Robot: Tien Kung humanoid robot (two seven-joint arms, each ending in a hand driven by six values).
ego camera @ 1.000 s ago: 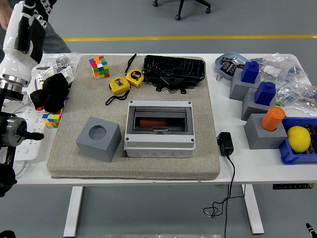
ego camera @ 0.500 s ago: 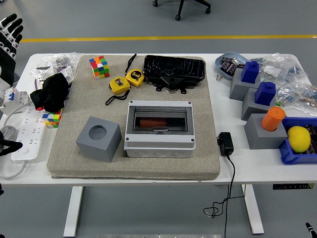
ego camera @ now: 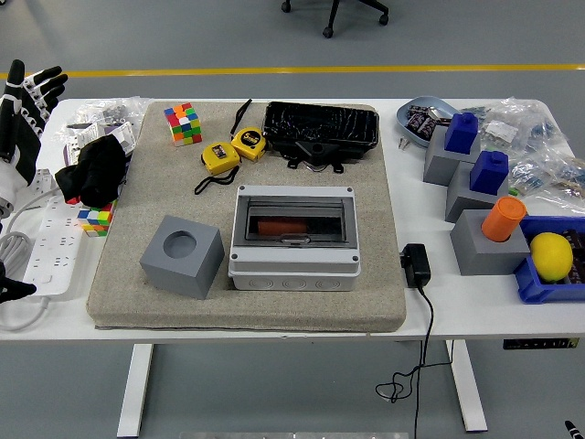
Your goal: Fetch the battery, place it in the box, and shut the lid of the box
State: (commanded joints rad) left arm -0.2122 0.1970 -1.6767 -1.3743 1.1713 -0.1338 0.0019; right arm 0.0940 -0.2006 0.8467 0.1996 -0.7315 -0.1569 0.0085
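Observation:
A grey box (ego camera: 294, 267) sits mid-mat with its smoky see-through lid (ego camera: 294, 219) lying flat and closed over it. Through the lid, an orange-red battery (ego camera: 283, 226) shows inside the box. My left hand (ego camera: 27, 87) is raised at the far left edge, beyond the table's left end, fingers spread and holding nothing. It is well away from the box. No right hand shows.
On the beige mat (ego camera: 247, 306): a grey cube with a round hole (ego camera: 183, 256), two yellow tape measures (ego camera: 233, 149), a Rubik's cube (ego camera: 184, 123), a black case (ego camera: 322, 131). Left: black cloth (ego camera: 91, 169), power strip (ego camera: 46, 251). Right: adapter (ego camera: 416, 265), grey-blue blocks (ego camera: 462, 146), orange cylinder (ego camera: 504, 218), lemon (ego camera: 551, 255).
My left arm has drawn back from over the table's left end to the picture's left edge; now only the spread hand shows. The box and its closed lid have not moved.

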